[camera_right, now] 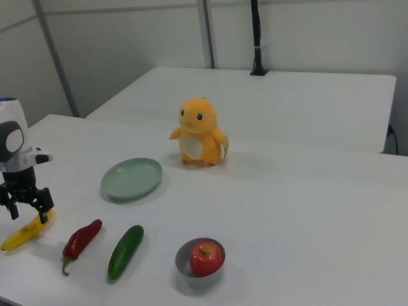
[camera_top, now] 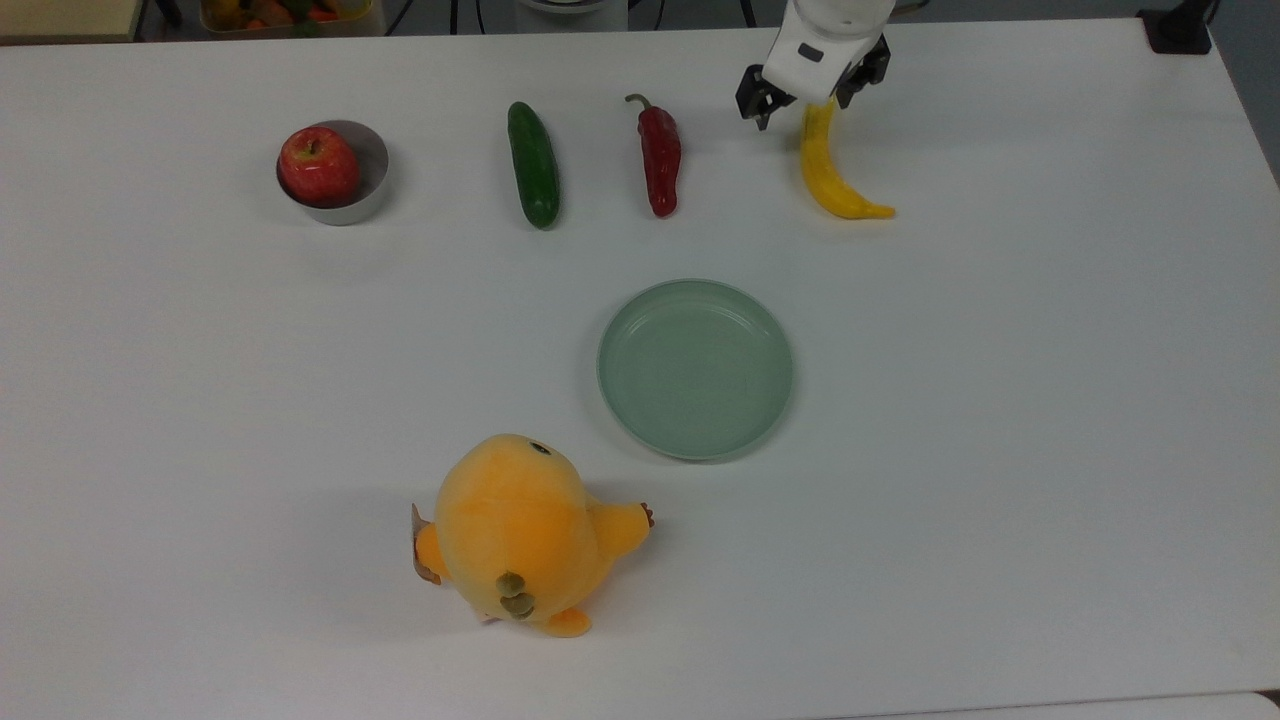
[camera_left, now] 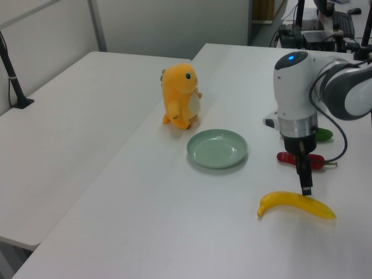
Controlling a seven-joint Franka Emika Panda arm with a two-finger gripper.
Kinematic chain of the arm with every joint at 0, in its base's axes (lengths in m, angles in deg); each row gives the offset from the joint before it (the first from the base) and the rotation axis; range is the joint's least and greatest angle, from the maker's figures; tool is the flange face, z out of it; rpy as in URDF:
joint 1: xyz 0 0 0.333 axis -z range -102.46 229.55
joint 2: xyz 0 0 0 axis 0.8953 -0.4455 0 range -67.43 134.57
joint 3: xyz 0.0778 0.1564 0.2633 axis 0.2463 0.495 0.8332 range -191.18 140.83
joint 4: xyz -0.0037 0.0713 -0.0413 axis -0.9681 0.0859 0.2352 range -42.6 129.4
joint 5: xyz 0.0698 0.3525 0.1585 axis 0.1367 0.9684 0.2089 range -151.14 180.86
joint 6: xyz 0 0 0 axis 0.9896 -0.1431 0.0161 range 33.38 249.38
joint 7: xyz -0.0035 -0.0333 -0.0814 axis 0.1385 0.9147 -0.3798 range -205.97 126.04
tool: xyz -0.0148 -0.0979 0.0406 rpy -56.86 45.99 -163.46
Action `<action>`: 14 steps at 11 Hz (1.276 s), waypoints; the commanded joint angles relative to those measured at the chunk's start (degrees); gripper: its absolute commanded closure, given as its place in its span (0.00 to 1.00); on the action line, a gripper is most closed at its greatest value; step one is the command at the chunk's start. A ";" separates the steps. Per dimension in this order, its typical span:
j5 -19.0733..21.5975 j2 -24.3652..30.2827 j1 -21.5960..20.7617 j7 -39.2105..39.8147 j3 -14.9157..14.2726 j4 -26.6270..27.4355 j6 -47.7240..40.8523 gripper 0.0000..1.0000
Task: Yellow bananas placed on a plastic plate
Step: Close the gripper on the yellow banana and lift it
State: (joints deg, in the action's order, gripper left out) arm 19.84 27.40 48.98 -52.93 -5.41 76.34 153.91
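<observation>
Black fingers on my gripper [camera_top: 812,104] are spread apart right now, nothing between them. It hangs at the top right of the top view, over the upper end of the yellow bananas [camera_top: 828,170]; really it's one slim curved banana, flat on the white table [camera_top: 1000,400] with its pointed tip hooking toward the top view's right. In the left view the gripper [camera_left: 304,185] sits just above the banana [camera_left: 296,204] near the lower right corner, and I can't tell if it's touching yet.

My read on handling: it looks like a light, stiff plastic fruit with a smooth skin, so probably a bit slippery and prone to swinging if I pinch it near an end. I'd shift toward the thicker middle of the curve and close across the narrow width so it stays level.

Moving outward, a red chili pepper [camera_top: 660,160] and a green cucumber [camera_top: 533,165] lie in the same row to the top view's left.

Containers: the plastic plate [camera_top: 695,368], pale mint green, sits at the middle of the top view, well apart from the banana, with nothing in it. The small metal bowl [camera_top: 335,173] at the upper left holds a red apple [camera_top: 318,165]. An orange plush toy [camera_top: 515,533] stands at the lower middle, near the plate.
</observation>
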 commanded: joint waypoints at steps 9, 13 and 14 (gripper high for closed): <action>-5.33 -4.46 -1.87 -4.43 0.45 0.90 8.26 0.93; -5.25 -3.76 -1.43 -3.99 0.54 0.55 7.39 1.00; -5.16 -2.89 -1.26 -4.25 0.54 0.46 6.77 1.00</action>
State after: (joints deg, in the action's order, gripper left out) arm 15.45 22.71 47.51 -56.54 -5.07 76.56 160.53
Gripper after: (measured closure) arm 0.714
